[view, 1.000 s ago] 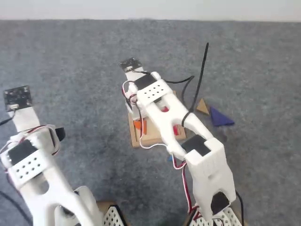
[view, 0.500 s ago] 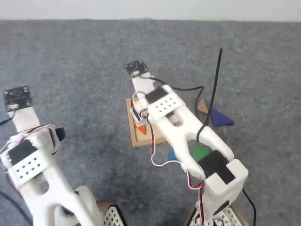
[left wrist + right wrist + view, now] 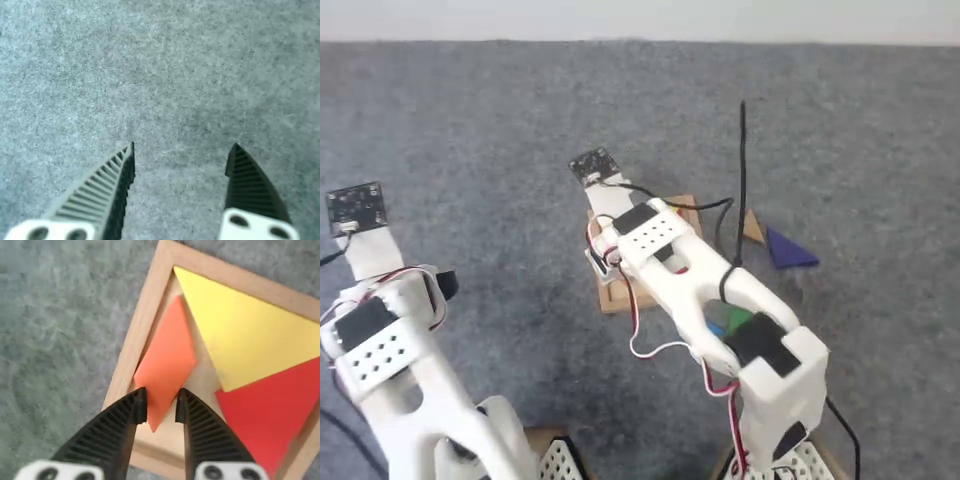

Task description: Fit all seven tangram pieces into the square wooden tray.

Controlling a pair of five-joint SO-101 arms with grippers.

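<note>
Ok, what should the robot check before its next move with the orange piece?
1. Right gripper holding the orange piece: ok, fingertips pinch its corner.
2. Orange piece flat in the wooden tray: cannot tell.
3. Orange piece clear of the yellow triangle: ok, a gap shows.
4. Left gripper out of the way: ok, open over bare carpet.
5. All pieces in the tray: not ok, blue triangle and tan triangle lie on the carpet.
</note>
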